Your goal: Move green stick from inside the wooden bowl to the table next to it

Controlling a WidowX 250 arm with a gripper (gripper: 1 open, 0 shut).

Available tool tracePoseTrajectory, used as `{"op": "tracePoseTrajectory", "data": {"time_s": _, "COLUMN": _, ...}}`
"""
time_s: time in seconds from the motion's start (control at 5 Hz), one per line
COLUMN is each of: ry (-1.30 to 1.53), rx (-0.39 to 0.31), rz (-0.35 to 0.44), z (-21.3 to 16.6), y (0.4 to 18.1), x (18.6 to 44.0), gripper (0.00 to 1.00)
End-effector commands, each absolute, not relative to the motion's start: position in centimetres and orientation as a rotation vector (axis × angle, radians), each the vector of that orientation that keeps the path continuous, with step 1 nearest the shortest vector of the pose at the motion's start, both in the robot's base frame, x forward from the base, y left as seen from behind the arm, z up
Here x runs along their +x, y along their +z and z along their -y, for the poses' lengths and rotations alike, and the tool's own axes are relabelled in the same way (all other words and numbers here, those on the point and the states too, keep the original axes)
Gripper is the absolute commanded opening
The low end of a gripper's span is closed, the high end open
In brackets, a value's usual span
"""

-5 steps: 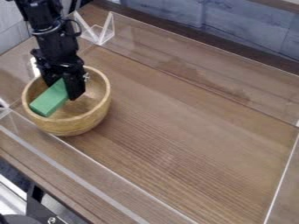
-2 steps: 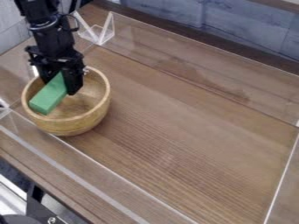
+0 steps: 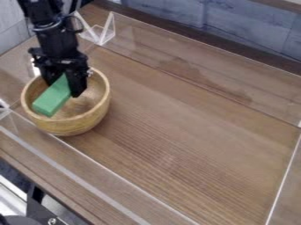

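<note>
Single overhead-angled view. Wooden bowl (image 3: 69,107) sits at about 9 o'clock on the table (image 3: 188,132), close to the left acrylic wall (image 3: 70,167). Light tan, thick rim, round.

Green stick (image 3: 49,100) is inside the bowl, lying tilted against the bowl's left inner side, lower end toward 7 o'clock, upper end toward 1 o'clock. Upper end goes up between the gripper's fingers.

Gripper (image 3: 67,84) is black, pointing straight down, reaching into the bowl from 12 o'clock. Its jaws are clenched on the upper end of the green stick; one finger (image 3: 77,83) shows on the stick's right side, the other on the left, partly hidden by the arm body. Whether the stick's low end touches the bowl floor, cannot tell at this resolution.

Arm (image 3: 49,26) rises out of frame at 11 o'clock.

Table is brown wood-grain, with clear walls along near and right edges. Clear triangular bracket (image 3: 104,32) stands at the far edge, at 12 o'clock from the bowl, apart from it.
</note>
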State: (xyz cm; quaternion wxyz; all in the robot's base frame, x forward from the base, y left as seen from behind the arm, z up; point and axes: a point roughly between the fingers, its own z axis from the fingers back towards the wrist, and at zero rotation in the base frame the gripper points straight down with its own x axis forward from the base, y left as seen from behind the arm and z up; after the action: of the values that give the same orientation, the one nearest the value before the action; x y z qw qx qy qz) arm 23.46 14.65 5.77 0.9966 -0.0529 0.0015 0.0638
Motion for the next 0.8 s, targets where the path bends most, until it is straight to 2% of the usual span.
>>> {"op": "tracePoseTrajectory", "data": {"time_s": 0.0, "ry": 0.148, "rx": -0.081, "rz": 0.040, "z": -14.4, "y": 6.8, "x": 23.9, "gripper": 0.00}}
{"op": "tracePoseTrajectory", "data": {"time_s": 0.2, "ry": 0.169, "rx": -0.084, "rz": 0.037, "z": -13.9, "y": 6.4, "x": 23.9, "gripper": 0.00}}
{"op": "tracePoseTrajectory", "data": {"time_s": 0.6, "ry": 0.232, "rx": -0.089, "rz": 0.033, "z": -13.3, "y": 7.1, "x": 24.9, "gripper": 0.00}}
